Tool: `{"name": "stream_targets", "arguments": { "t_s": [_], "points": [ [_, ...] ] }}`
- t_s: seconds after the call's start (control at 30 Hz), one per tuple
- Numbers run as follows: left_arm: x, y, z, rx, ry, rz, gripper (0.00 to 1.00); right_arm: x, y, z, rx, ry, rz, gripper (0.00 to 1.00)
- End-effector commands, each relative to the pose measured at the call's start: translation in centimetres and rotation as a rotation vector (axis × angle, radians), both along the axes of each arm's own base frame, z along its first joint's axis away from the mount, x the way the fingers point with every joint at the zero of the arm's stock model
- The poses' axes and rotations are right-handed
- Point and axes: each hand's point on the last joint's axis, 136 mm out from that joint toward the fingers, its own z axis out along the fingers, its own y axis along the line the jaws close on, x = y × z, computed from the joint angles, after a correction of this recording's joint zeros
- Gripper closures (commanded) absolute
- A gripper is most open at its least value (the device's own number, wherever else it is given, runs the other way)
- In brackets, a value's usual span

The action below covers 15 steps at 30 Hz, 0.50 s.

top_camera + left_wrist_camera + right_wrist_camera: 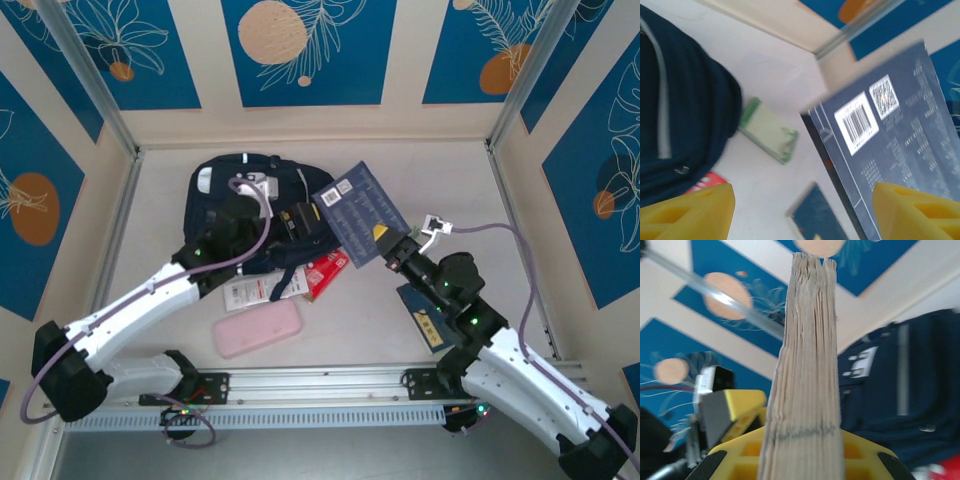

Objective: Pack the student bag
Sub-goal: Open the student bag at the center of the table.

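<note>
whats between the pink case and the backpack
In the top view, a white packet and a red packet lie between the pink case and the student bag.

The large navy-blue fabric backpack [280, 172] lies flat on the pale table [160, 210], in its far half and a little left of centre, close to the back wall. Its front faces up, showing white patches and thin pale stripes. In the left wrist view its rounded dark side [685, 125] bulges, crossed by one light stripe. In the right wrist view its navy body [920, 405] shows a white patch and a grey-white stripe. Whether its zip is open is unclear.
</note>
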Motion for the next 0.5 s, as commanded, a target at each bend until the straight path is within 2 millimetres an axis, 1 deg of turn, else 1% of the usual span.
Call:
{"name": "stream_targets", "arguments": {
  "t_s": [0.0, 0.07, 0.17, 0.23, 0.3, 0.37, 0.47],
  "points": [
    [1.7, 3.0, -4.2, 0.319, 0.08, 0.048, 0.28, -0.2, -2.9, -4.2, -0.228, 0.165, -0.102, 1.0],
    [3.5, 3.2, -5.3, 0.348, 0.134, 0.052, 0.28, -0.4, -2.7, -5.2, -0.266, 0.198, -0.065, 1.0],
    [6.4, 3.1, -7.0, 0.335, 0.212, 0.048, 0.29, -0.7, -2.1, -6.3, -0.259, 0.23, -0.004, 1.0],
    [8.4, 2.9, -8.4, 0.35, 0.245, 0.035, 0.32, -0.8, -2.1, -7.0, -0.26, 0.252, 0.004, 1.0],
    [10.0, 2.0, -9.9, 0.348, 0.294, -0.017, 0.34, -0.6, -2.6, -7.6, -0.264, 0.261, -0.016, 1.0],
    [11.4, 0.6, -10.5, 0.341, 0.321, -0.082, 0.39, -0.5, -2.9, -8.1, -0.261, 0.255, -0.031, 1.0],
    [13.0, -1.2, -11.2, 0.334, 0.321, -0.136, 0.42, -0.3, -3.2, -8.5, -0.239, 0.259, -0.031, 1.0]
  ]
}}
